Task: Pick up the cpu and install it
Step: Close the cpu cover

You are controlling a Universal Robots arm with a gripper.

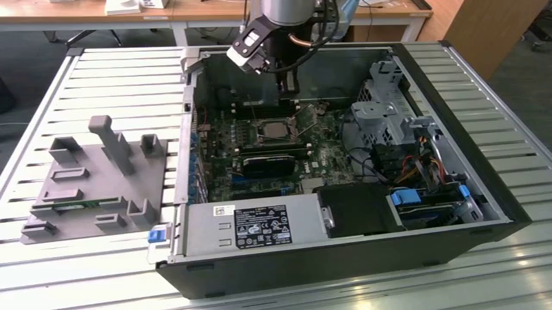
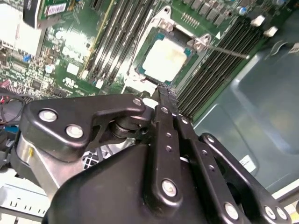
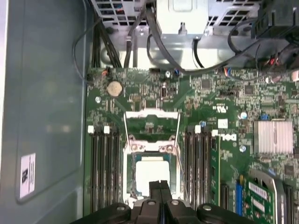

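Observation:
The cpu [image 1: 278, 131] lies flat in its socket on the motherboard inside the open computer case [image 1: 483, 161], silvery top up. Both wrist views show the cpu [image 2: 163, 60] [image 3: 152, 173] seated in the socket, with the metal retention frame [image 3: 152, 122] flipped open beside it and its thin lever [image 2: 224, 49] raised. My gripper [image 1: 290, 93] hangs above the board, a little toward the case's far wall from the socket. Its two black fingers [image 3: 160, 185] are pressed together with nothing between them, and the gripper [image 2: 163, 93] is just off the cpu's edge.
Rows of memory slots [image 3: 100, 172] flank the socket. A black block [image 1: 267, 165] sits on the board nearer the grey power supply box [image 1: 250, 226]. A metal drive cage [image 1: 388, 110] with cables is at the exterior view's right. A grey parts fixture [image 1: 95, 181] stands on the slatted table.

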